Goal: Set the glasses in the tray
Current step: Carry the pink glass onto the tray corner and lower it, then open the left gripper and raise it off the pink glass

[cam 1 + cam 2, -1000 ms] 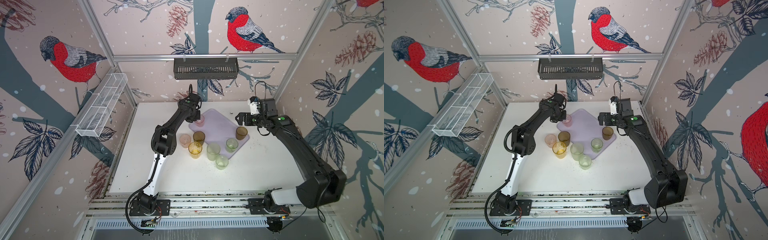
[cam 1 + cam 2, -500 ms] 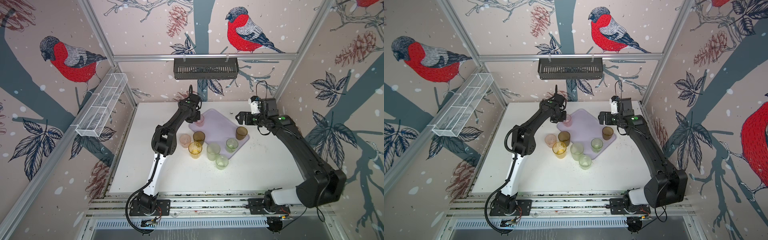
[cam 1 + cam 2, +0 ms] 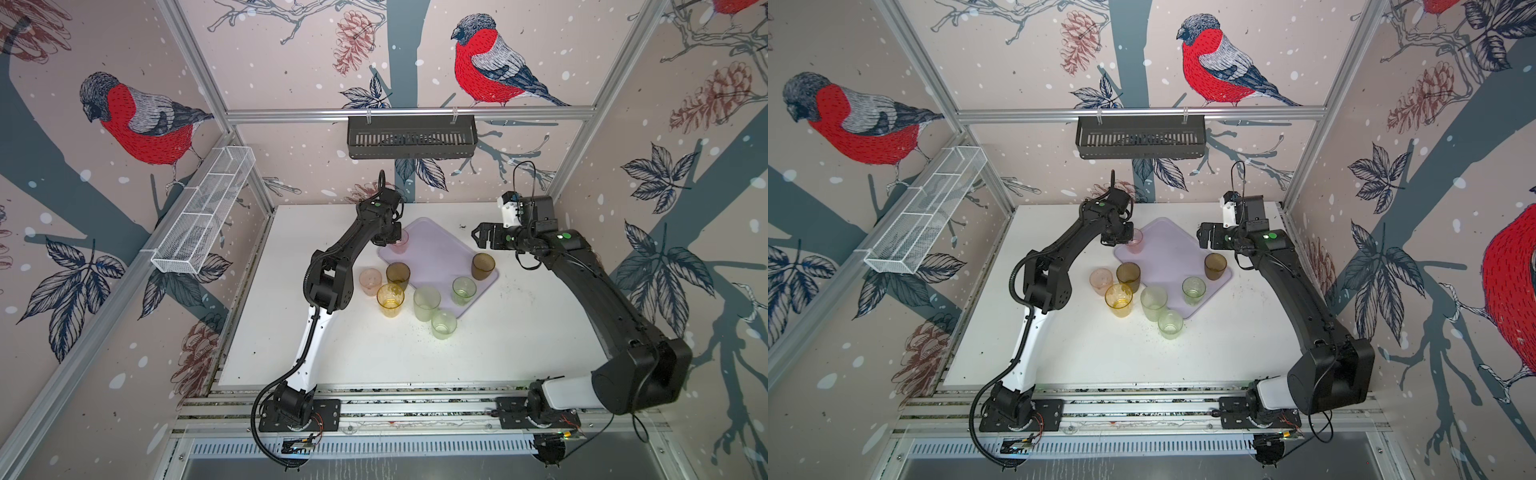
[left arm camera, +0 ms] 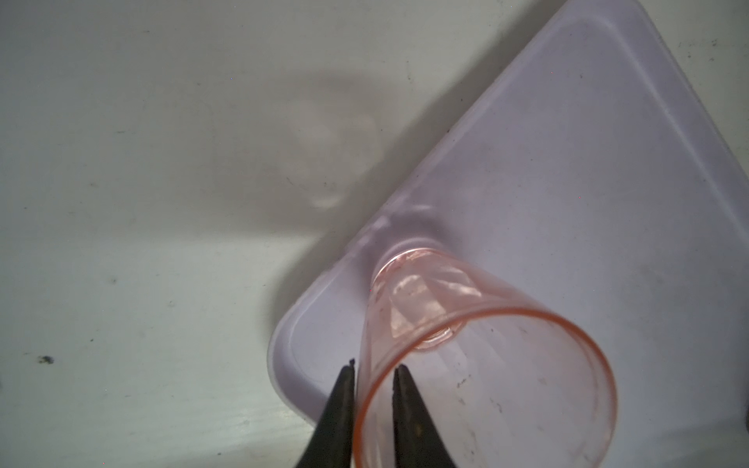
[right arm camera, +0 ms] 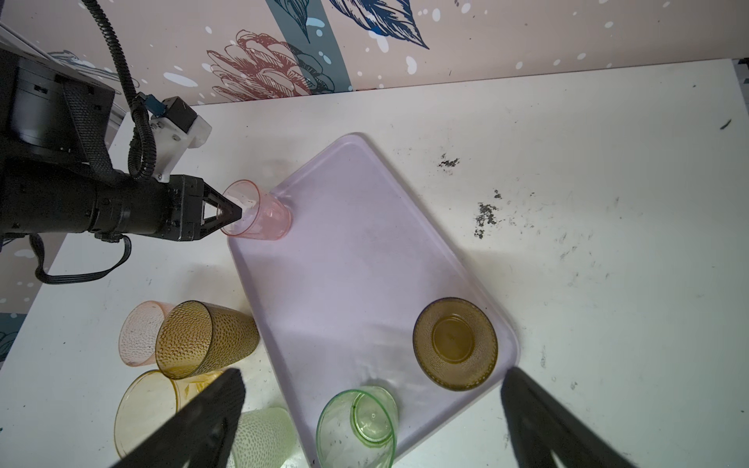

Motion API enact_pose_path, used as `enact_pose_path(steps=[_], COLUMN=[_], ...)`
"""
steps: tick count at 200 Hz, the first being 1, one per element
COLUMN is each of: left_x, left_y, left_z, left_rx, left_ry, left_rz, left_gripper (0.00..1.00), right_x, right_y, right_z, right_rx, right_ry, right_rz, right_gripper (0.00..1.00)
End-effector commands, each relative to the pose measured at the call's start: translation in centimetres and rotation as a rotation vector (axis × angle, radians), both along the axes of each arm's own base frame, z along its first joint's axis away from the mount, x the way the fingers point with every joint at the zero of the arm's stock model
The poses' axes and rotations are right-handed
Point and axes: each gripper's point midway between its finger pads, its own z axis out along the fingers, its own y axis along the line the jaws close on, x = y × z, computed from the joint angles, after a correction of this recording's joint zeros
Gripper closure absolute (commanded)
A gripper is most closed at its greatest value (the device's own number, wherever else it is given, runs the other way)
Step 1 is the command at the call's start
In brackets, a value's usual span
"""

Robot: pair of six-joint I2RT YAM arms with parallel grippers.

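Observation:
The lilac tray [image 3: 436, 253] [image 3: 1171, 253] [image 5: 344, 263] lies slantwise at the table's back middle. A pink glass [image 3: 400, 242] [image 4: 466, 344] [image 5: 259, 212] stands upright on its back-left corner. My left gripper [image 3: 394, 240] [image 4: 375, 368] [image 5: 239, 212] straddles that glass's rim, one finger outside and one inside, narrowly open with a small gap to the wall. A brown glass [image 3: 483, 266] and a green glass [image 3: 464, 290] also stand on the tray. My right gripper [image 3: 478, 237] [image 5: 371, 375] hovers wide open and empty above the tray's right side.
Several glasses stand on the table left of and in front of the tray: pink [image 3: 370, 281], brown [image 3: 398, 275], amber [image 3: 390, 299], tall frosted [image 3: 427, 303], short frosted [image 3: 444, 325]. A black slatted basket [image 3: 411, 137] hangs on the back wall, a white wire basket [image 3: 203, 216] on the left.
My left jaws have parted slightly around the pink glass's rim, which now stands free on the tray corner. Both arms have hardly moved.

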Motion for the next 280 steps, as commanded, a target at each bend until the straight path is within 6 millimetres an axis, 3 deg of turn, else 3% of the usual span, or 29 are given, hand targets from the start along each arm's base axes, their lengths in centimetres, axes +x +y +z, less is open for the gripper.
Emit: enact_pose_path(steps=[1,75,214,280], left_x=[0.0,0.1,-0.1,-0.4], left_y=[0.1,0.0,0.0,0.1], left_z=[0.2,0.9,2.0,2.0], left_rx=[-0.002,-0.013,-0.015,-0.013], left_ry=[-0.003,-0.014,-0.028,-0.024], left_rz=[0.006,0.010,0.014,0.015], left_gripper=[0.79,0.79,0.72,0.76], right_x=[0.2,0.2,0.2,0.2], right_y=[0.2,0.1,0.1,0.1], right_z=[0.3,0.4,0.5,0.6], right_rx=[0.014,0.015,0.027,0.029], right_ry=[-0.013,-0.015,-0.014,-0.016], right_rz=[0.000,0.000,-0.003,-0.005], right_gripper=[0.00,0.00,0.00,0.00])
